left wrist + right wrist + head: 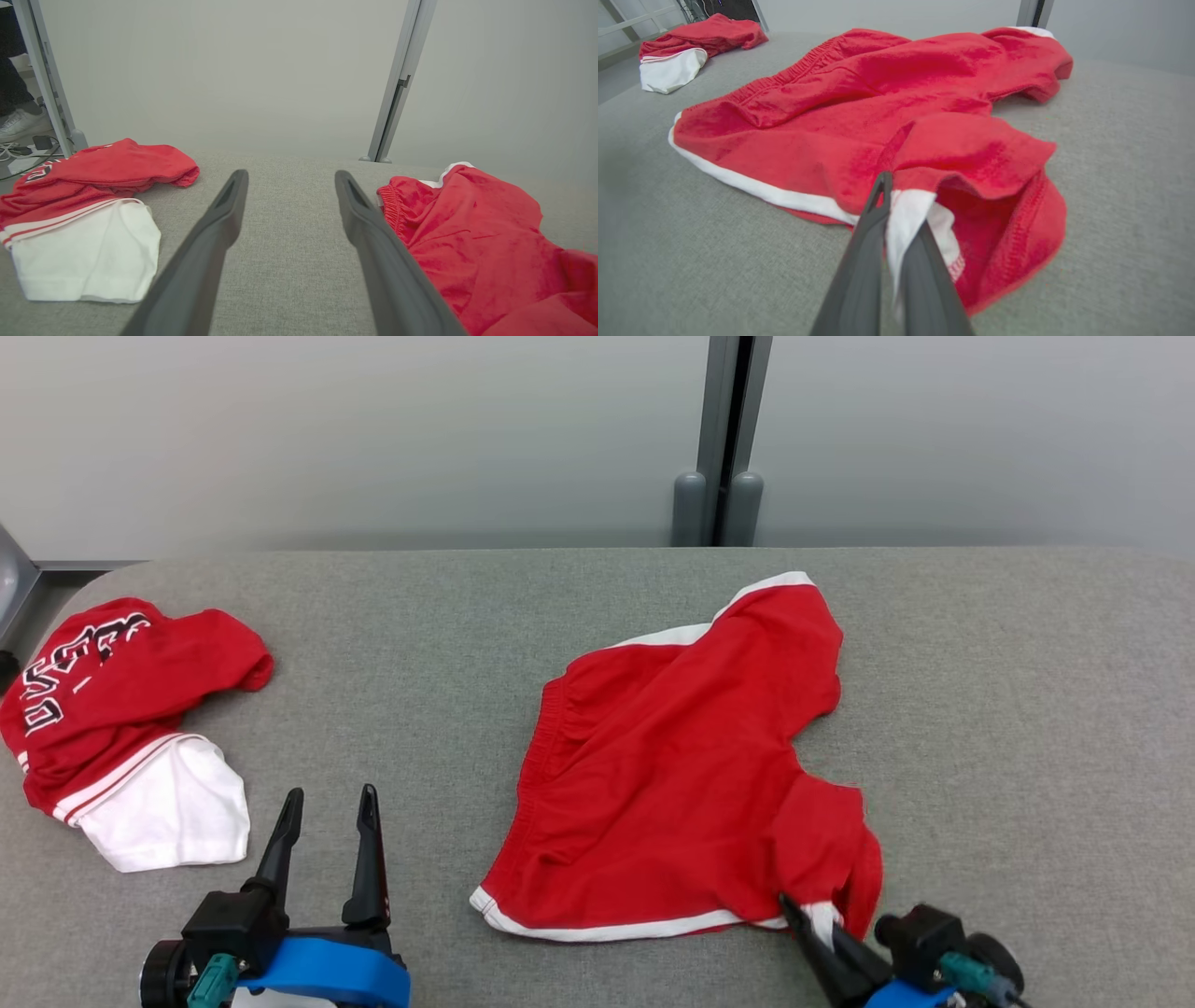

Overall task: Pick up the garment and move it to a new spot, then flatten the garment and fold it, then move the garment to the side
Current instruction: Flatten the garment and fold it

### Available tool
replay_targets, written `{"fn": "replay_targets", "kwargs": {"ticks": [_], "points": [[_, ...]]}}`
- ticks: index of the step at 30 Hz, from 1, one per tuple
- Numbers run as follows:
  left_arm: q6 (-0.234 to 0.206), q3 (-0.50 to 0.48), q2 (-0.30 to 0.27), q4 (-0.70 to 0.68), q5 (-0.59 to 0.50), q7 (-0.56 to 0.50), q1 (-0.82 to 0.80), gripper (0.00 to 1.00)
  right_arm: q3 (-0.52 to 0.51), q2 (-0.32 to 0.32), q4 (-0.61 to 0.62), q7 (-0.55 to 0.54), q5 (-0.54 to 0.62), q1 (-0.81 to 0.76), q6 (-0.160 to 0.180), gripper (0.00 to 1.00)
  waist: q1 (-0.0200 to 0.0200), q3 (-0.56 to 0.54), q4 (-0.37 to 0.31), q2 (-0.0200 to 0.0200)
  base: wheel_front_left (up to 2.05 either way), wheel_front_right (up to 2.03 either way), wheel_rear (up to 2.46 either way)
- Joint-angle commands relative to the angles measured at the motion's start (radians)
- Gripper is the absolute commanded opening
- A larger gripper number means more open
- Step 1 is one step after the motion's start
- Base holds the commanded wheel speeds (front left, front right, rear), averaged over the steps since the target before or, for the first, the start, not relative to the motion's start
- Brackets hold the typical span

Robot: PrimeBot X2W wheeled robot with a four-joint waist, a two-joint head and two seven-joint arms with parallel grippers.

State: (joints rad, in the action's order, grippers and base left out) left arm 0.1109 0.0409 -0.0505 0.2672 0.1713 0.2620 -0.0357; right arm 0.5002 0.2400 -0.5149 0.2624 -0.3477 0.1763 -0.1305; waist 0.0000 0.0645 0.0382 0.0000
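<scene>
Grips white hem (pixel 909 207) of red shorts (pixel 672 775) with right end effector (pixel 801 913); holds left end effector (pixel 332 793) released, empty, above grey bench (pixel 420 644).

Grey fabric table (pixel 1027 709) carried two items. The red shorts (pixel 672 756) lay spread centre-right; a crumpled red-and-white shirt (pixel 121 728) sat far left.

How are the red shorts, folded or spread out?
Mostly spread out: the red shorts lie open on the table, one leg bunched where the right end effector pinches its hem.
</scene>
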Motion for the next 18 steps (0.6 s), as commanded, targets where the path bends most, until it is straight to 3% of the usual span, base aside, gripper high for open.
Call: {"fn": "replay_targets", "kwargs": {"ticks": [1,7,12,13,14,15,18], "points": [[-0.002,-0.002,0.0,0.001,0.003,0.005,0.006,1.0,0.012,0.007,0.012,0.003,-0.007,-0.022,-0.001,0.0,0.0,-0.001,-0.002,0.0,0.0,0.0,0.0],[-0.004,0.002,0.0,-0.001,0.008,0.005,0.008,1.0,0.083,0.049,0.06,0.002,-0.028,-0.128,0.0,0.0,0.0,-0.004,-0.01,0.0,0.0,0.0,0.0],[-0.006,-0.002,0.0,-0.002,0.01,0.004,0.013,1.0,0.065,0.061,0.044,0.002,-0.034,-0.164,-0.001,0.0,0.0,-0.008,-0.019,0.0,0.0,0.0,0.0],[-0.006,-0.002,0.0,-0.001,0.01,0.004,0.014,1.0,0.056,0.062,0.042,0.003,-0.031,-0.169,0.0,0.25,0.0,-0.009,-0.02,0.0,0.0,0.0,0.0],[-0.004,-0.004,0.0,0.0,0.01,0.004,0.014,1.0,0.05,0.06,0.044,0.003,-0.031,-0.172,0.0,0.85,0.0,-0.01,-0.021,0.0,0.0,0.0,0.0],[-0.004,-0.005,0.0,0.0,0.01,0.005,0.015,1.0,0.041,0.058,0.049,0.003,-0.031,-0.177,0.0,1.0,0.0,-0.012,-0.023,0.0,0.0,0.0,0.0],[-0.004,-0.005,0.0,0.0,0.011,0.004,0.017,1.0,0.004,0.062,0.079,0.003,-0.02,-0.184,0.0,1.0,0.0,-0.016,-0.026,0.0,0.0,0.0,0.0]]}}
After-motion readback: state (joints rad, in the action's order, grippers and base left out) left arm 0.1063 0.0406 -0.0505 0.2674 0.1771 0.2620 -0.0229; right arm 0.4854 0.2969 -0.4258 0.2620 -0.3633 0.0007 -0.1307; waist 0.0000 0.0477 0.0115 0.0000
